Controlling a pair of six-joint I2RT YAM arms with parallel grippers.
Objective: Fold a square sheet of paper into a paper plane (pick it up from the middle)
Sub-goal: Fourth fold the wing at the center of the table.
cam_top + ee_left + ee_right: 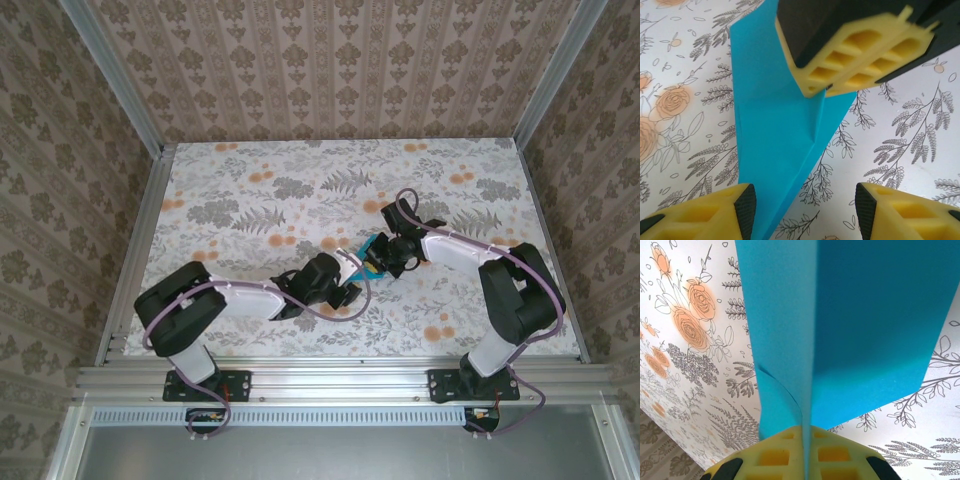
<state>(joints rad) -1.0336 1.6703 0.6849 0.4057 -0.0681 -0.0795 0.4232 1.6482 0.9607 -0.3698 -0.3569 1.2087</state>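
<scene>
The square sheet of paper (373,250) is bright cyan-blue and folded into a narrow, pointed, plane-like shape with a centre crease. It is held up off the table near the middle. My right gripper (806,452) is shut on its centre fold, with a flap spreading out on each side (865,315). In the left wrist view the right gripper's yellow fingers (860,55) pinch the paper (775,125) from above. My left gripper (805,210) is open around the paper's pointed lower end. Its left pad (746,205) is close beside the paper. Its right pad (865,207) stands well apart.
The table (250,190) has a floral cloth and is fenced by aluminium rails and patterned walls. Both arms meet just right of the table's centre (360,270).
</scene>
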